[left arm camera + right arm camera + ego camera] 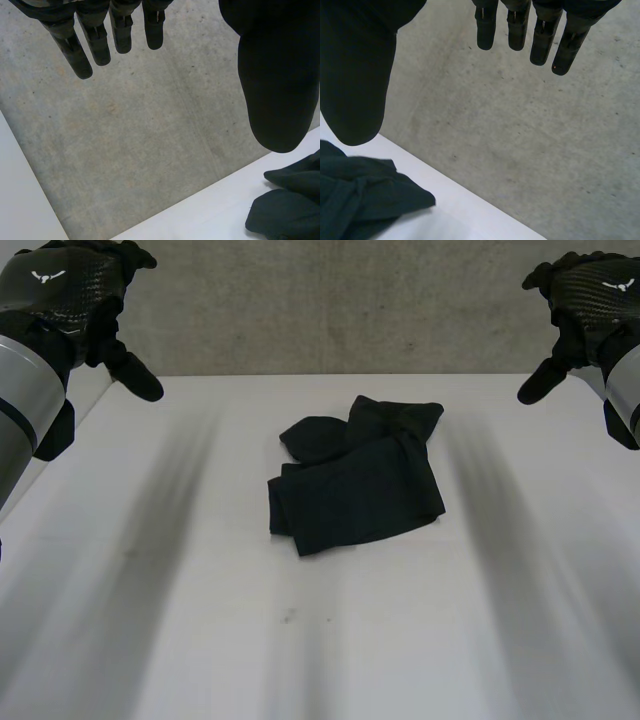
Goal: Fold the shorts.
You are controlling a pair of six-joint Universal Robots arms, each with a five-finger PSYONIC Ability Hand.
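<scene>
You have the white table (150, 640) spread across the head view; read it as a clock face with twelve at the far edge. Beyond that edge lies a grey concrete surface (350, 300).

The shorts (355, 485) are dark and lie in a loose heap near the middle of the table, a little toward one o'clock. The near part of the heap is flatter and roughly square. At the heap's own eleven to one o'clock, two rumpled lobes of cloth stick out toward the far edge.

Your left hand (60, 290) hangs above the table's ten o'clock corner, well apart from the shorts. In the left wrist view its fingers (100, 40) are straight and its thumb (280, 75) stands wide of them. A bunched end of the shorts (285, 215) lies on the table beyond the thumb tip.

Your right hand (600, 290) hangs above the two o'clock corner, somewhat nearer to the cloth. In the right wrist view its fingers (540, 35) are straight too, with the thumb (355, 75) well off to the side. The shorts (360, 200) lie on the table past the thumb tip.

A small dark speck (288, 617) marks the table toward six o'clock of the heap.
</scene>
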